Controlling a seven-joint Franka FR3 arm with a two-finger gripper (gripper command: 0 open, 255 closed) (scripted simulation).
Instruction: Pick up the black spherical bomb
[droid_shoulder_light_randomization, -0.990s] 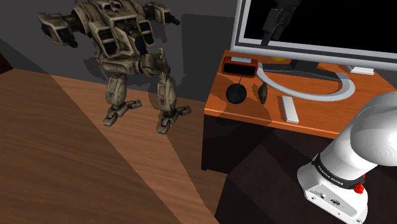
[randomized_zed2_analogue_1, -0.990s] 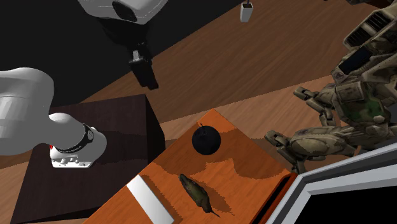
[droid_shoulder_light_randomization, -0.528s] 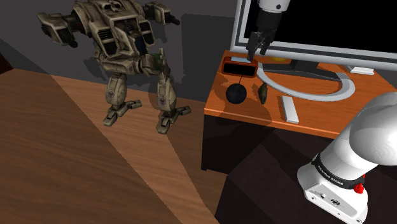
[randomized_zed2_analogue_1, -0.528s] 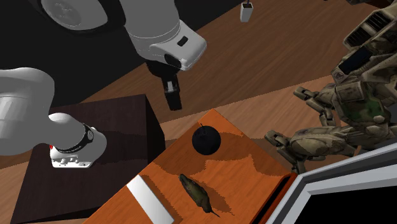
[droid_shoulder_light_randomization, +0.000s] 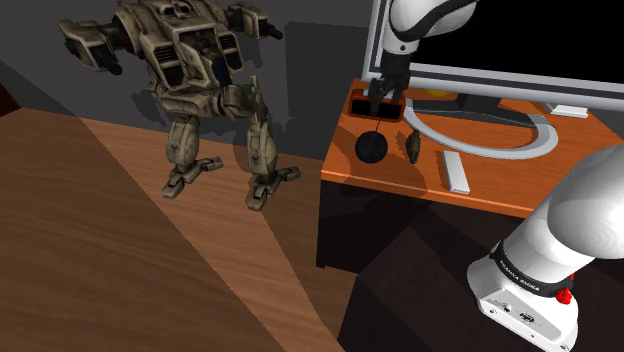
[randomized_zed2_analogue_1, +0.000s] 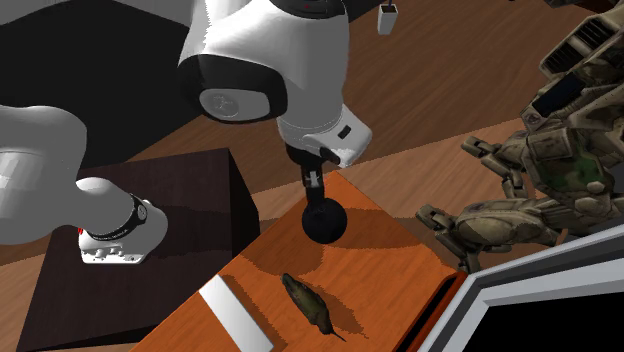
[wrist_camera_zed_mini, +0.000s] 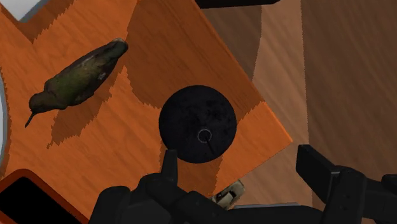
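Change: within the last second the arm has swung down, and its claw (randomized_zed2_analogue_1: 313, 186) now hangs just above the bomb (randomized_zed2_analogue_1: 325, 222).
Bomb: black and round, unmoved near the corner of the orange surface (randomized_zed2_analogue_1: 385, 262), beside a bird figure (wrist_camera_zed_mini: 76, 79).
Claw: spread wide, gripping nothing.
Meaning: the approach looks nearly done; final descent and closing remain.
Wrist view: the bomb (wrist_camera_zed_mini: 197, 124) lies ahead of the fingers, nearer one than the other.
Second exterior view: a slim gap above the bomb, possibly contact; hard to tell.
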